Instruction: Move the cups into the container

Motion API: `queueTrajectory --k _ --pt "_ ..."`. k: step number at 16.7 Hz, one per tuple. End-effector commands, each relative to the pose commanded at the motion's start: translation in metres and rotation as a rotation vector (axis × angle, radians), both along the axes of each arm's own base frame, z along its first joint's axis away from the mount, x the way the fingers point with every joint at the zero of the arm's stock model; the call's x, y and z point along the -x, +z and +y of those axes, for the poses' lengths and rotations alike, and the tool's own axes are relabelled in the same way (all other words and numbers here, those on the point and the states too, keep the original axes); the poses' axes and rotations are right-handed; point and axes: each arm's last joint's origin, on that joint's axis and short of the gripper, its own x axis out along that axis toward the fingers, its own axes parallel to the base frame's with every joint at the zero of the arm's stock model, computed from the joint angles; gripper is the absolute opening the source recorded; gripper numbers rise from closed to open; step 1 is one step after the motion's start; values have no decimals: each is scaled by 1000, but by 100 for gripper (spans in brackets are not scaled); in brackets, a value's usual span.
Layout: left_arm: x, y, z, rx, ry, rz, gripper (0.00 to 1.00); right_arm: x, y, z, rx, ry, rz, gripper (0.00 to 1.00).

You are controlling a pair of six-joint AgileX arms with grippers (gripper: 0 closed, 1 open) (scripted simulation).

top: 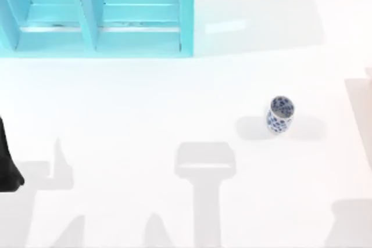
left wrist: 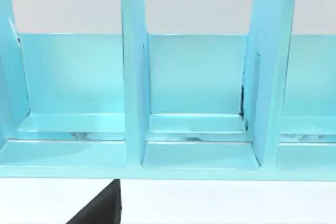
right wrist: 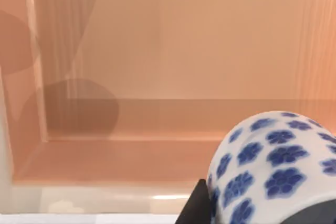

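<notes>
One white cup with dark-blue blotches (top: 281, 114) stands upright on the table, right of centre. A second cup (right wrist: 273, 166) with the same pattern hangs close to the right wrist camera, above the inside of the peach-coloured container (right wrist: 157, 77). My right gripper (right wrist: 262, 211) is shut on this cup, and a dark finger (right wrist: 193, 205) lies against its side. The container's edge (top: 361, 114) shows at the table's right side. My left arm (top: 7, 166) sits at the table's left edge.
A light-blue shelf unit (top: 99, 15) with upright dividers stands at the back left. The left wrist view faces its compartments (left wrist: 194, 87), with a dark finger (left wrist: 100, 211) low in front of them. Shadows of the arms fall on the white table's front half.
</notes>
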Motion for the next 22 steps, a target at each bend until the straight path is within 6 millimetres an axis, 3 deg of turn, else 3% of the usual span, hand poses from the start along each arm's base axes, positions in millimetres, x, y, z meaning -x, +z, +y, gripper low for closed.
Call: queueTrajectory --k 6,14,19,22 --pt "0 0 0 0 0 0 100 0 -1 0 -1 -3 2 0" --pt "0 0 0 0 0 0 100 -3 -61 -1 0 -5 -2 0" --pt "0 0 0 0 0 0 100 -3 -65 0 -1 -3 -1 0" --pt "0 0 0 0 0 0 100 -3 -65 0 -1 -3 -1 23"
